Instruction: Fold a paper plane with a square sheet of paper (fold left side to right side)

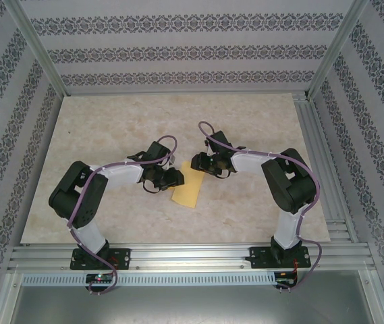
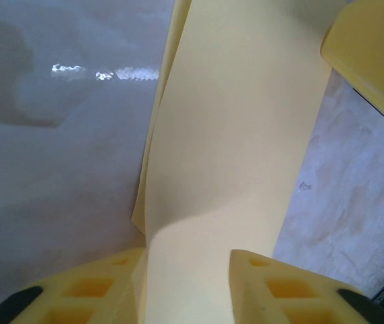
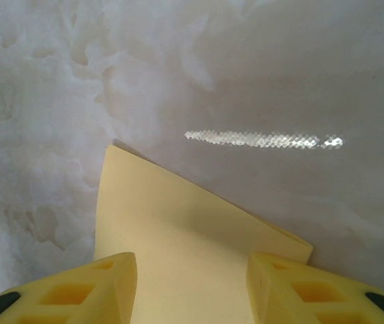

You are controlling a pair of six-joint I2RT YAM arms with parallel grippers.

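The thin yellow-orange paper sheet (image 1: 186, 189) is lying on the pale marbled surface (image 1: 111, 128), curling up between the parted left fingers (image 2: 279, 290); the right fingers (image 3: 313, 290) are straddling it, also parted.

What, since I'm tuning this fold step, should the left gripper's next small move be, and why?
Probably close the left gripper on the square sheet of paper: a raised flap runs between its open fingers, ready to carry rightward. The right gripper, open, straddles the flat part on the table.

Black-and-white arms (image 1: 121, 173), purple cables (image 1: 81, 209), yellow gripper fingers (image 3: 77, 290) with square cut-outs, black bases (image 1: 100, 258)
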